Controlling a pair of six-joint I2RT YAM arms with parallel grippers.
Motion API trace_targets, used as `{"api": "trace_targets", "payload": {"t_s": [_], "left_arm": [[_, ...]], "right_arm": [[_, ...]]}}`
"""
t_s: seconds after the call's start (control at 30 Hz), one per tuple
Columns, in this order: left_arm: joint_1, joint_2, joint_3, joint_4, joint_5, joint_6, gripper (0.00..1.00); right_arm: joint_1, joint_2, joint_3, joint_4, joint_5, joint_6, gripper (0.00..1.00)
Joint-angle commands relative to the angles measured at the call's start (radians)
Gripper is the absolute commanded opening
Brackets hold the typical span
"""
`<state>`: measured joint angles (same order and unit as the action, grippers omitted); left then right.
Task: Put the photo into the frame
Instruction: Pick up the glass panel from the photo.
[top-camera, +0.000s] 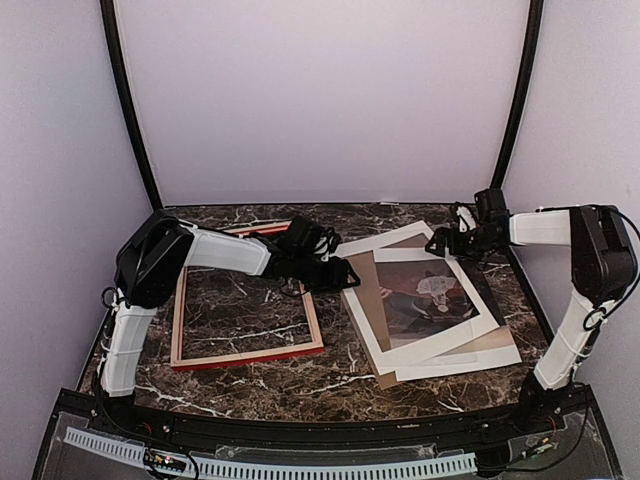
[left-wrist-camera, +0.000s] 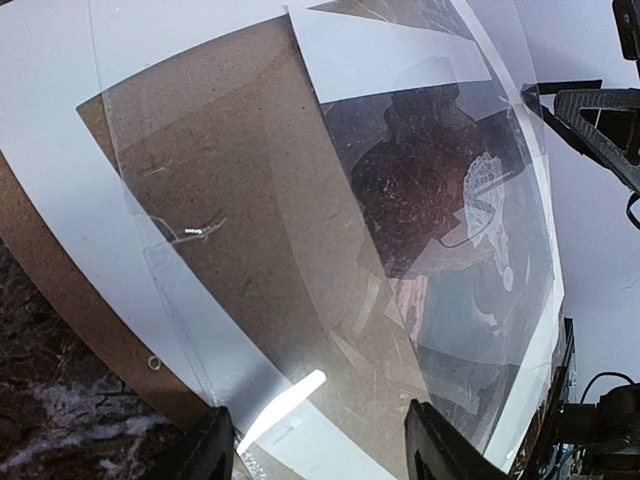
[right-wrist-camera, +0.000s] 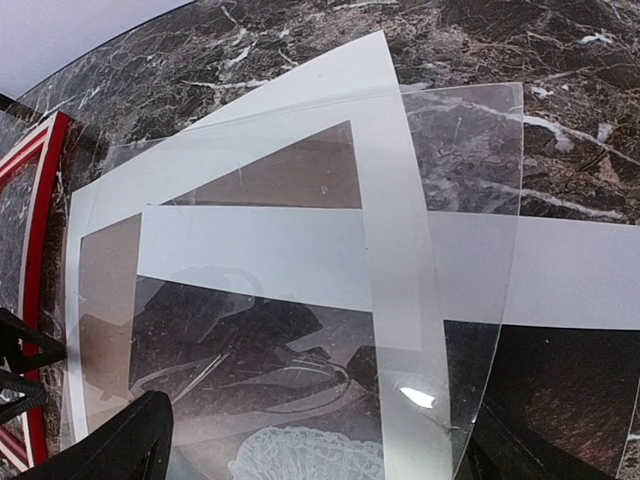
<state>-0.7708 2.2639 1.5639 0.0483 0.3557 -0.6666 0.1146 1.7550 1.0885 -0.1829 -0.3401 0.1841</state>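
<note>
The photo (top-camera: 432, 298), a dark sepia print with a pale figure and white margin, lies face up on a pile at the right of the table. The same photo (left-wrist-camera: 430, 180) (right-wrist-camera: 250, 340) shows under a clear sheet in both wrist views. The frame (top-camera: 247, 352), red-fronted with wood inner edges, lies flat and empty at the left; its red edge (right-wrist-camera: 45, 200) shows in the right wrist view. My left gripper (top-camera: 340, 272) (left-wrist-camera: 320, 452) is low and partly open over the pile's left edge. My right gripper (top-camera: 440, 243) (right-wrist-camera: 315, 462) stands wide open over the pile's far corner, holding nothing.
The pile also holds a white mat (top-camera: 372, 243) (left-wrist-camera: 60, 180), a brown board (top-camera: 365, 300) (left-wrist-camera: 200, 170) and a clear sheet (right-wrist-camera: 470, 150) on top. The table (top-camera: 300, 385) is dark marble, walled by white panels with black corner posts (top-camera: 130, 110).
</note>
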Motion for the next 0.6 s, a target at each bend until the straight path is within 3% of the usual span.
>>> {"api": "trace_targets", "payload": {"t_s": [0.0, 0.3, 0.57], "left_arm": [[-0.008, 0.024, -0.048, -0.112, -0.012, -0.005, 0.61], [-0.007, 0.024, -0.048, -0.11, -0.009, -0.007, 0.61], [-0.008, 0.014, -0.051, -0.102, -0.001, -0.008, 0.61]], "right_arm": [[0.014, -0.057, 0.023, 0.047, 0.004, -0.018, 0.99], [0.015, -0.083, 0.022, 0.059, -0.012, -0.022, 0.98], [0.014, -0.115, -0.029, 0.006, -0.155, 0.028, 0.87]]}}
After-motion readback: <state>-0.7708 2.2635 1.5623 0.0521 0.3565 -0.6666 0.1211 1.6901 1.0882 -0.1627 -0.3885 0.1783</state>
